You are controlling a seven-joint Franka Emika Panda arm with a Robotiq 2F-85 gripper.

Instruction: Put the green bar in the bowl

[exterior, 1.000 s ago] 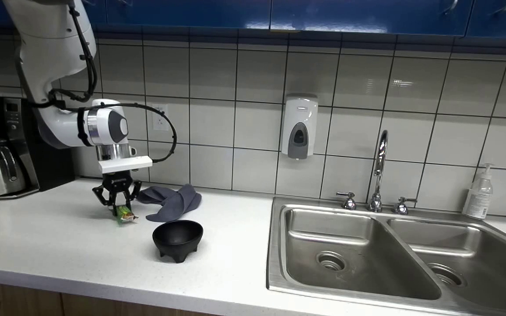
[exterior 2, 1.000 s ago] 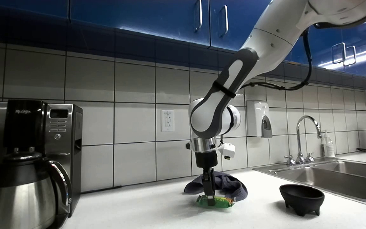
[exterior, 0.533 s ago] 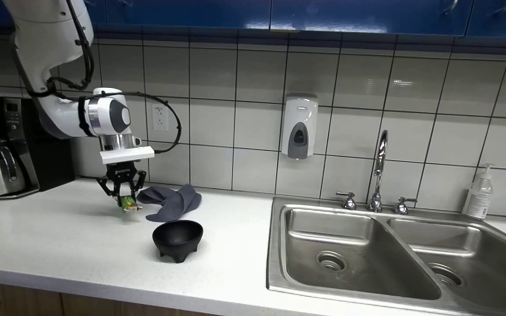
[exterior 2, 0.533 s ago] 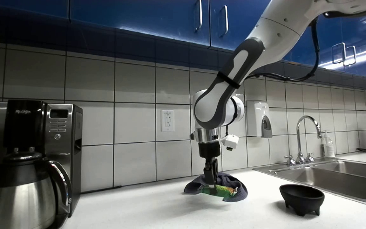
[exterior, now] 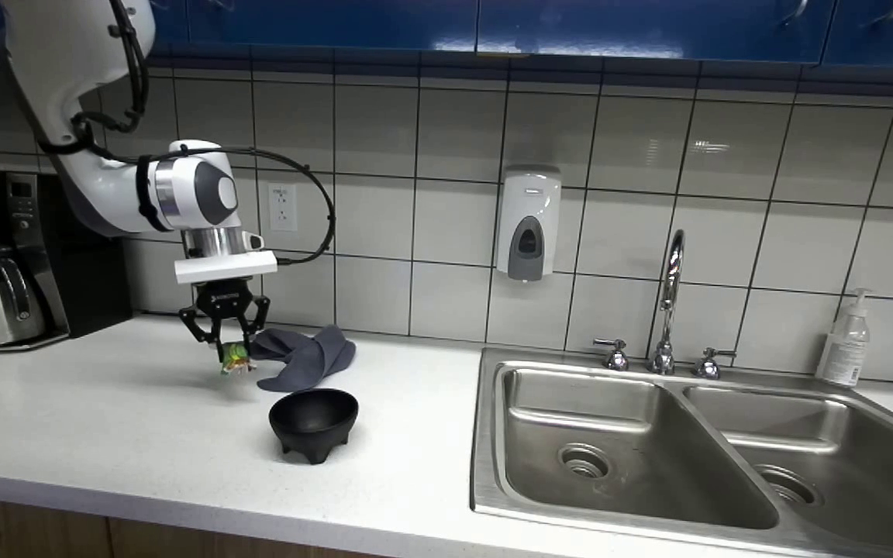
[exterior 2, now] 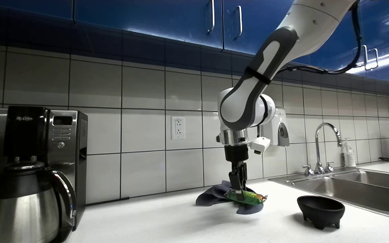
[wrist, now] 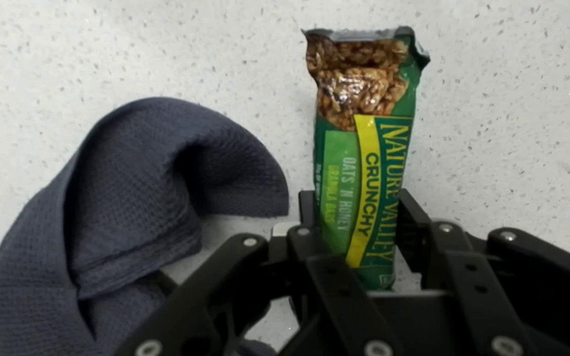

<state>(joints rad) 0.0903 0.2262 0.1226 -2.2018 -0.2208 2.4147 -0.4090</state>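
Bar (wrist: 361, 148) held above counter (exterior: 121, 426), bowl (exterior: 313, 430) well apart

Gripper (wrist: 357, 210) fingers were narrow, clamped on the bar's two long sides. Only the wrist view gave a readable label, NATURE VALLEY CRUNCHY, and a strip of counter between bar and cloth (wrist: 131, 193); in an exterior view the bar (exterior 2: 253, 198) overlapped the cloth. Only the exterior views had the bowl, upright. In an exterior view the bowl (exterior: 313, 430) looked nearly against the cloth; in an exterior view the bowl (exterior 2: 320, 212) showed a plain gap. Counter ran on from bowl to front edge, and from bowl to sink (exterior: 487, 434). Coffee maker (exterior 2: 68, 145) stood on the gripper's other side from the sink, well apart. Tile wall (exterior: 377, 294) closed off the back.
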